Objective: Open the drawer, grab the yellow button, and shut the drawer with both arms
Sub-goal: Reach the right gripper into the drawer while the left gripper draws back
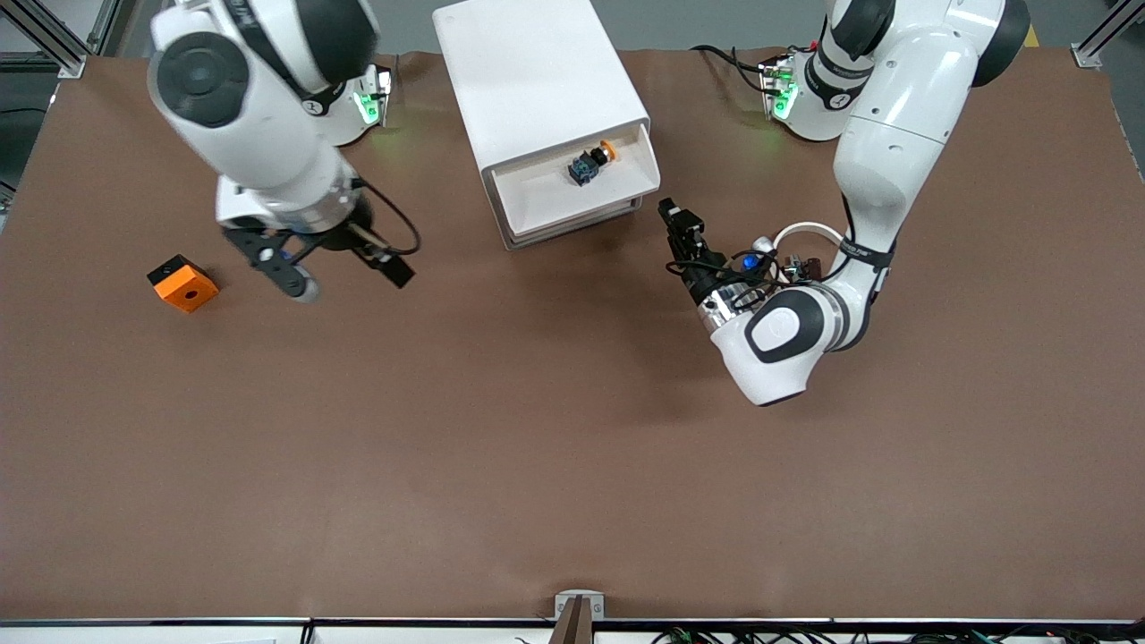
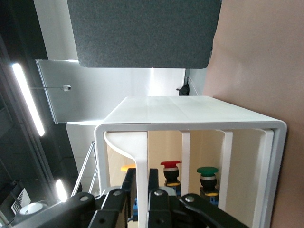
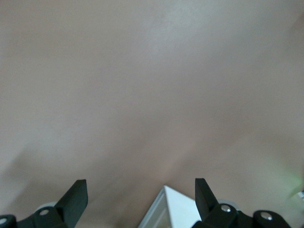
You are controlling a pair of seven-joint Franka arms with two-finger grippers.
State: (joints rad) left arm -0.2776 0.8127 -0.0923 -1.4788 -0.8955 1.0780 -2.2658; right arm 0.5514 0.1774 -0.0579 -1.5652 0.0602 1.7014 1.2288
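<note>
You have bare brown table [image 1: 555,447] across the whole lower frame; the cabinet [image 1: 537,80] sits top centre, its top drawer [image 1: 572,183] pulled out with the button [image 1: 592,163] lying inside; the left gripper [image 1: 666,211], jaws slightly apart, hangs beside the drawer's corner; the right gripper [image 1: 349,279], jaws apart, waits upper left near an orange block [image 1: 182,283].

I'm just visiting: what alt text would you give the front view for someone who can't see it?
A white cabinet on a brown table has its top drawer pulled open, with a small orange-capped button lying inside. The left end effector, slightly open, sits just beside the drawer; the right end effector, open, hangs near an orange block.
</note>
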